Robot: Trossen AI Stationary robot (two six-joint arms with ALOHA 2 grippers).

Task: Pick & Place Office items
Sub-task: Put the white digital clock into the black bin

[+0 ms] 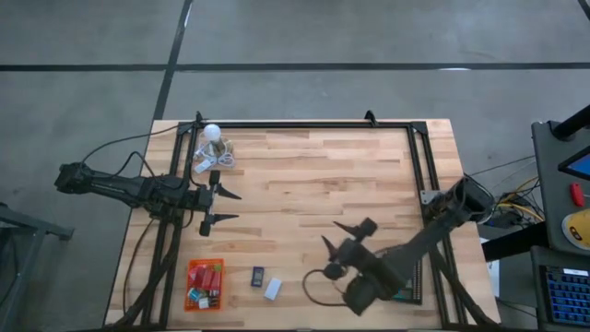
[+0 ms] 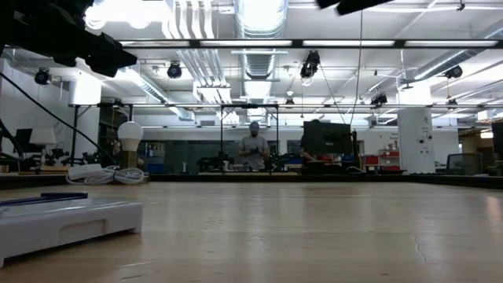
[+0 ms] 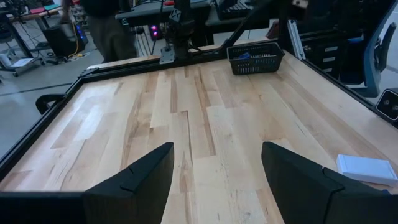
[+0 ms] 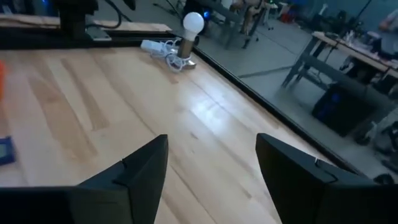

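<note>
Several small red, pink, green and white office items lie in an orange tray (image 1: 205,284) at the table's near left. A navy piece (image 1: 258,275) and a white block (image 1: 273,289) lie flat on the wood just right of it. In the low view the white block (image 2: 63,222) is close by, with the navy piece (image 2: 41,196) behind it. My left gripper (image 1: 238,207) hovers open over the table's left side, clear of everything. My right gripper (image 1: 329,232) is open above the near middle, right of the two loose pieces.
A white bulb (image 1: 212,134) with a coiled cord (image 1: 210,161) stands at the far left corner. A black ribbed tray (image 3: 255,57) sits at the near right, partly under the right arm. A black frame (image 1: 304,124) rims the table. A person (image 2: 253,145) stands far behind.
</note>
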